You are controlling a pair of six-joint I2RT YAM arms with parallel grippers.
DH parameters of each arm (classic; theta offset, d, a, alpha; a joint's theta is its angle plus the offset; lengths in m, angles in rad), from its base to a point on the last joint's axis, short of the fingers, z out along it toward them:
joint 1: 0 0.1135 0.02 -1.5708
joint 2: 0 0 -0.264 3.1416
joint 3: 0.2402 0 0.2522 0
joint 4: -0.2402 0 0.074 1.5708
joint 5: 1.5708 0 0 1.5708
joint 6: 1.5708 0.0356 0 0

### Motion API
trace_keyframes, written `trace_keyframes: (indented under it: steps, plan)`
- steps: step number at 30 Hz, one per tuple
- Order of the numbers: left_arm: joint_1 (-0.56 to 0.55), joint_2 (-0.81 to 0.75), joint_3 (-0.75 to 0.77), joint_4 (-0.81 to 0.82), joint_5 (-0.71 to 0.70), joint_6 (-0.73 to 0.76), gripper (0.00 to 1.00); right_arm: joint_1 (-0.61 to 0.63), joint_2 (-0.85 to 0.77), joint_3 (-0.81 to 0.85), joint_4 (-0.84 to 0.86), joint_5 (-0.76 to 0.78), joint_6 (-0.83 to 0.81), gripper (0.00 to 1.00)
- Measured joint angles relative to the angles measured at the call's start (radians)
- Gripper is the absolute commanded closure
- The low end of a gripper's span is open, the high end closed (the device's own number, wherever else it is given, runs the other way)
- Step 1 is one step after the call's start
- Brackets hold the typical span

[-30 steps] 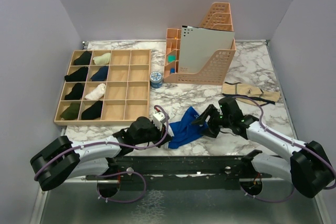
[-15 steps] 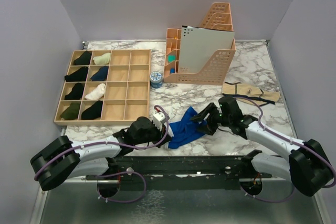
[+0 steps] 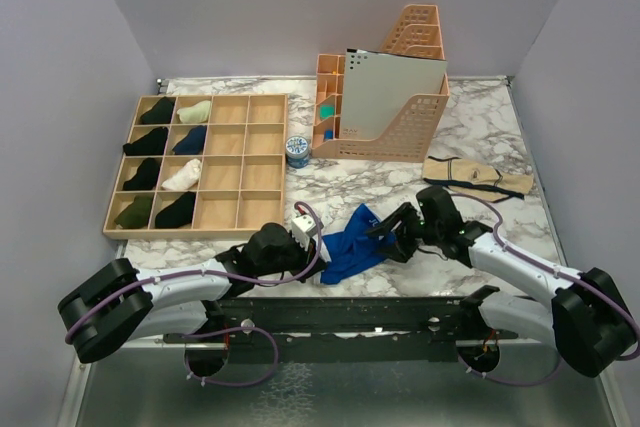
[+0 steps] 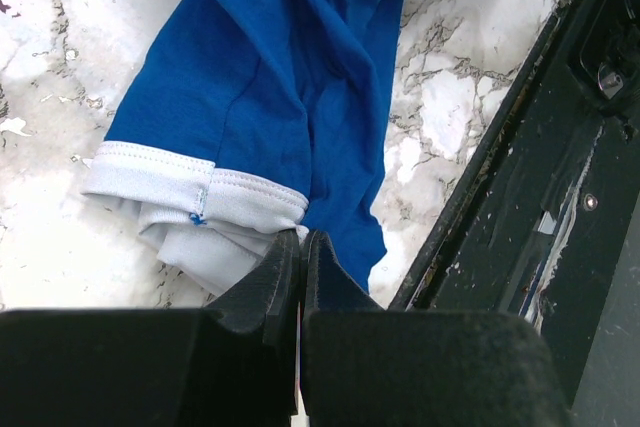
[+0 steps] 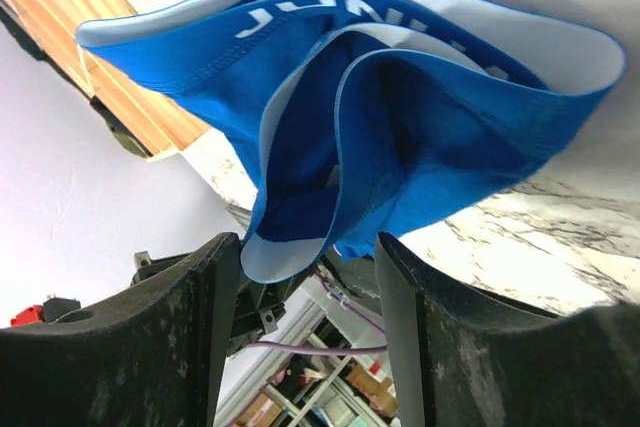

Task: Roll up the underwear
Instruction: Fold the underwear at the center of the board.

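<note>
Underwear (image 3: 350, 245) lies crumpled on the counter (image 3: 470, 127), stretched between your two pincers, so you have one end for each arm. Your left pincer (image 4: 301, 239) is pressed fully together, and the pale hem (image 4: 190, 182) of one leg runs right up to its tips. From the wrist view the hem looks pinched there, though the bite is too thin to be certain. That end seems meant as an anchor: held low against the counter, it would stop the cloth sliding when the other end is turned over.

Your right pincer (image 5: 305, 243) stands partly open, one finger either side of the bunched waistband (image 5: 400, 37). The blue folds sit just ahead of its tips and dip between them, and nothing is clamped there yet. The waistband in front of that pincer is doubled on itself, not flat, so I judge the roll barely begun.

You probably need a firm bite on several layers at once before you turn the bundle toward the left pincer. Catch only the outer layer and the roll is likely to come loose. Well beyond the left pincer sits the divided tray (image 3: 230, 209), some cells already holding rolled pieces, which suggests where this one is bound
</note>
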Motion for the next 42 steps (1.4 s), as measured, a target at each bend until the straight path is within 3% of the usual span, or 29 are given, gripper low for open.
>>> trace_keyframes:
  steps: [13, 16, 30, 37, 42]
  plan:
    - [0.0, 0.0, 0.0, -0.002, 0.0, 0.0, 1.0, 0.0, 0.004, 0.066, -0.183, 0.003, 0.114, 0.41]
    - [-0.001, 0.0, 0.0, -0.002, 0.0, 0.0, 1.0, 0.0, 0.018, 0.075, -0.192, 0.004, 0.13, 0.5]
    - [-0.001, 0.006, 0.0, -0.003, 0.0, 0.003, 1.0, 0.0, 0.127, 0.114, -0.171, 0.002, 0.139, 0.52]
    - [-0.001, 0.009, 0.005, -0.006, 0.0, 0.004, 1.0, 0.0, 0.152, 0.115, -0.137, -0.004, 0.123, 0.84]
    - [-0.001, 0.009, 0.011, -0.006, -0.001, 0.005, 1.0, 0.0, 0.161, 0.115, -0.099, -0.003, 0.079, 0.99]
